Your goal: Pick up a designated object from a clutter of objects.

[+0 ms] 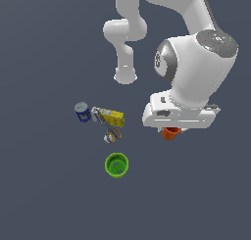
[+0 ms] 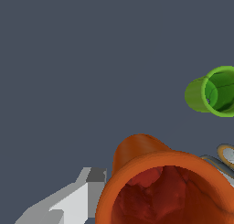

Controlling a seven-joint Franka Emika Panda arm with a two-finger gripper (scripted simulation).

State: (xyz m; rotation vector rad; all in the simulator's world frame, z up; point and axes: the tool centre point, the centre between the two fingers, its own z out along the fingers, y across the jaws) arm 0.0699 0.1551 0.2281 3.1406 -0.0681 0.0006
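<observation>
Right of centre in the exterior view, the orange cup (image 1: 171,132) peeks out directly beneath the gripper (image 1: 172,129), mouth up, one finger (image 2: 75,198) beside its wall. Whether the jaws have closed on it, I cannot tell.

can (image 1: 82,111) at the exterior view's left, box (image 1: 113,117) beside it, scissors (image 1: 111,131) just below, large cup (image 1: 116,164) apart, small cup (image 1: 171,132) under arm (image 1: 191,72)

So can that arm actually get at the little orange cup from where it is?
Probably yes. The pincer hangs right over the orange cup, which stands apart from the green cup and the other items, with nothing between. One finger shows beside the cup.
</observation>
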